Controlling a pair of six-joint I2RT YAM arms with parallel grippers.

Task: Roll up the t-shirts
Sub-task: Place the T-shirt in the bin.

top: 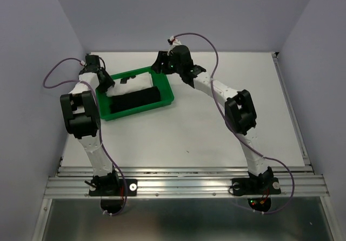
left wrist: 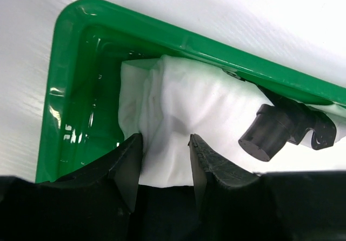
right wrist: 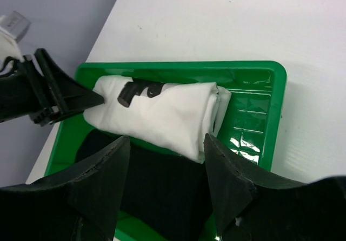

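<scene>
Both shirts sit rolled into soft, chunky logs inside the glossy green plastic tray on the far-left part of the white table. The white t-shirt, with its black printed marks, lies along the far side, and the black t-shirt lies right beside it on the near side. The left gripper hangs off a sharply folded elbow, fingers spread at the white roll's left end. The right gripper reaches in from a long stretched arm, spread wide above the tray's right end and pinching nothing.
</scene>
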